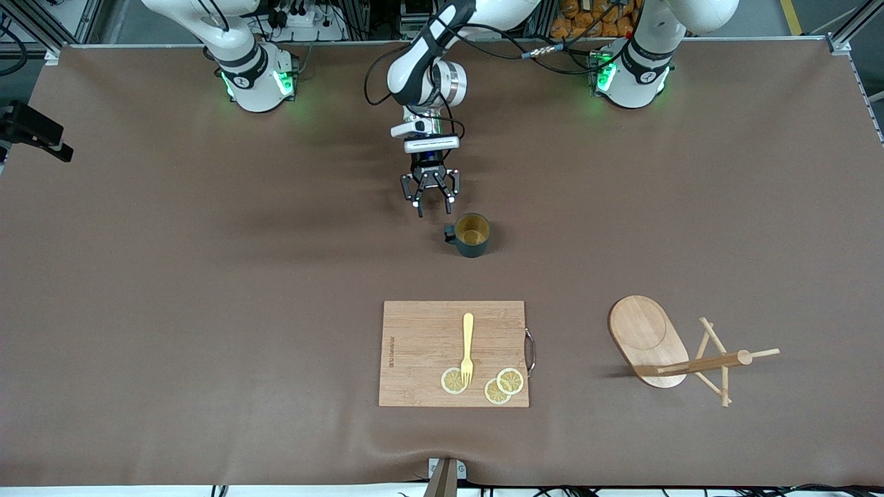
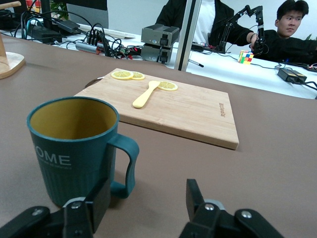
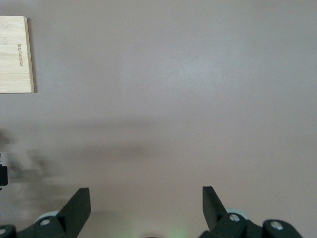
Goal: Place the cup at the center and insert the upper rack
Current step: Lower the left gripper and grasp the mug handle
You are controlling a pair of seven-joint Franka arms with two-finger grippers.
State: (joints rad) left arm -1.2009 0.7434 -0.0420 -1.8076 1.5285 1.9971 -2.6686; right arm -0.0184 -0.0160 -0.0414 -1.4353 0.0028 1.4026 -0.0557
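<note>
Left wrist view: left pincer (image 2: pixel 146 206) parted, empty, beside upright dark teal handled cup (image 2: pixel 74 148) at bench middle. Right pincer (image 3: pixel 146 206) wide, empty, waiting. Light wooden pegged rack (image 1: pixel 680 352) upright toward left arm's end, not yet inserted.

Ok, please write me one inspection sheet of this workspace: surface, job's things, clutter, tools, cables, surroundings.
Surface: brown table cover, mostly bare.
Job's things: cup upright, farther from the front camera than the cutting board; upper rack standing toward the left arm's end.
Clutter: fork and lemon slices on the board.
Tools: left tool open, empty, beside the cup's handle; right tool open over bare cover.
Cables: black leads on the left arm.
Surroundings: people at desks.
</note>
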